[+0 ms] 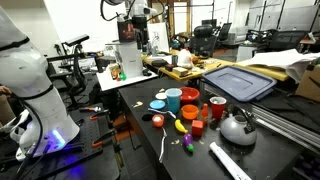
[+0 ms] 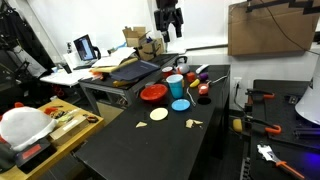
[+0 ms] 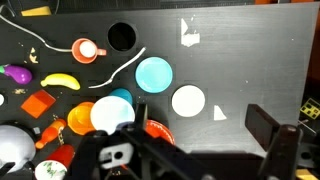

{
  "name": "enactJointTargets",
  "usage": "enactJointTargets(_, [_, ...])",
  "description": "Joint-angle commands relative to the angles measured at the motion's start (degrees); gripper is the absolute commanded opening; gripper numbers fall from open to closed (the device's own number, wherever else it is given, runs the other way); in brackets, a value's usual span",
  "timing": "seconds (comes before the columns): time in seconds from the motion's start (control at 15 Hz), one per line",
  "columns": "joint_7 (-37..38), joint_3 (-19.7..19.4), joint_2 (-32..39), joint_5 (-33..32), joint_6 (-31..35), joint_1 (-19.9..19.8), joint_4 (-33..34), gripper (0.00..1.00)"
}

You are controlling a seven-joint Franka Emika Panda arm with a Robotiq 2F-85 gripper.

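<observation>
Should the claw (image 2: 168, 30) be lowered with its 2 fingers this wide, the blue cup (image 2: 175, 85) off to one side could be toppled, a risk judged from the crowding around it. The claw is spread fully and held high above the counter (image 2: 140, 150); nothing is gripped or touched. Roughly beneath, a light-blue disc (image 3: 155, 75) and a white disc (image 3: 188, 101) are laid flat, near each other.
</observation>
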Motion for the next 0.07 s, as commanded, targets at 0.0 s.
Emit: enactJointTargets(0.0, [0.1, 0.2, 0.1, 0.0, -0.1, -0.2, 0.1, 1.00])
